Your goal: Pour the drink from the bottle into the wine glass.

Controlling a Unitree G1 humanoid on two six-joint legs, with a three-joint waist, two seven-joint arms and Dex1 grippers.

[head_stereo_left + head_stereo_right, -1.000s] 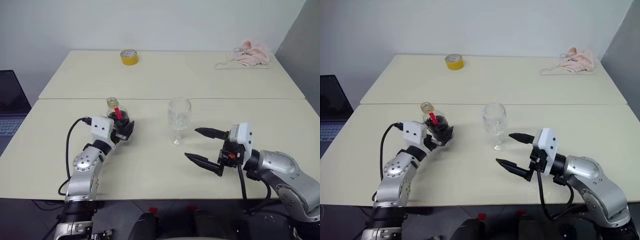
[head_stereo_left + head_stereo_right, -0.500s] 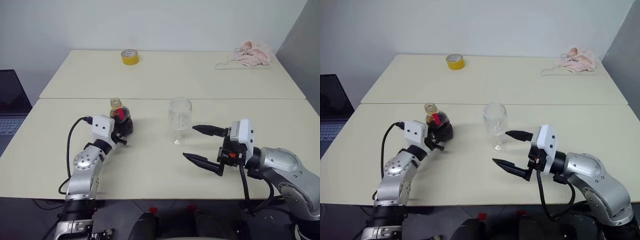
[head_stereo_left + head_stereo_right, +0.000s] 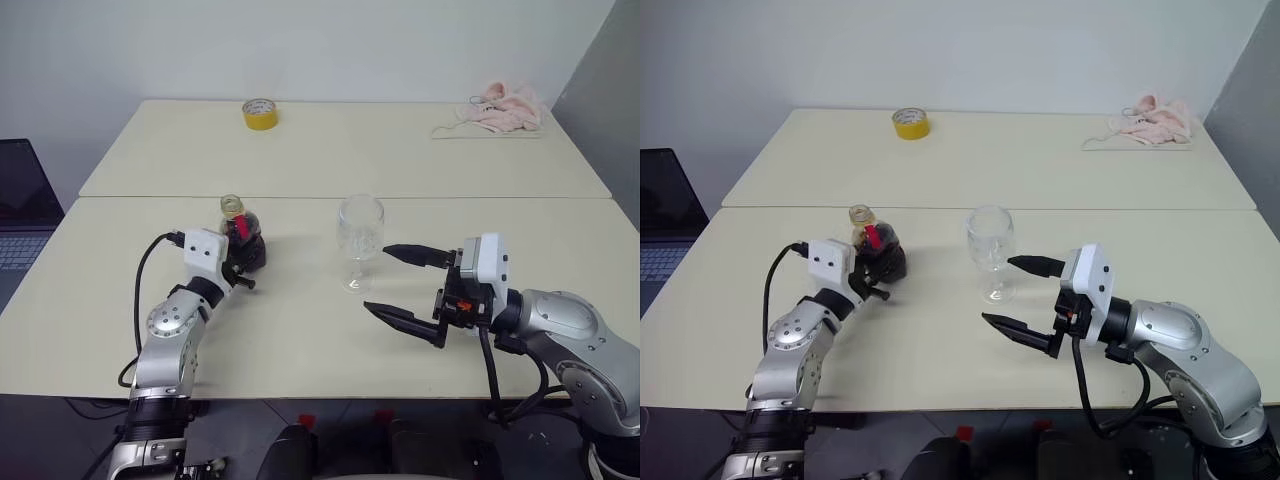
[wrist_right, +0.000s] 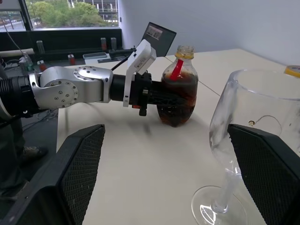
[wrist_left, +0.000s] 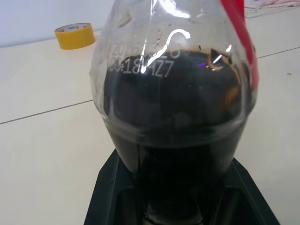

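I see the left gripper has gone from open around the bottle to clamped on its body; the bottle, tilted before, now stands upright on the table.

The bottle was clear, glossy plastic with raised date print, holding a dark drink. The wine glass was thin, clear, shiny glass. The table had a smooth matt cream top. A glossy yellow tape roll and soft pink cloth lay far back.
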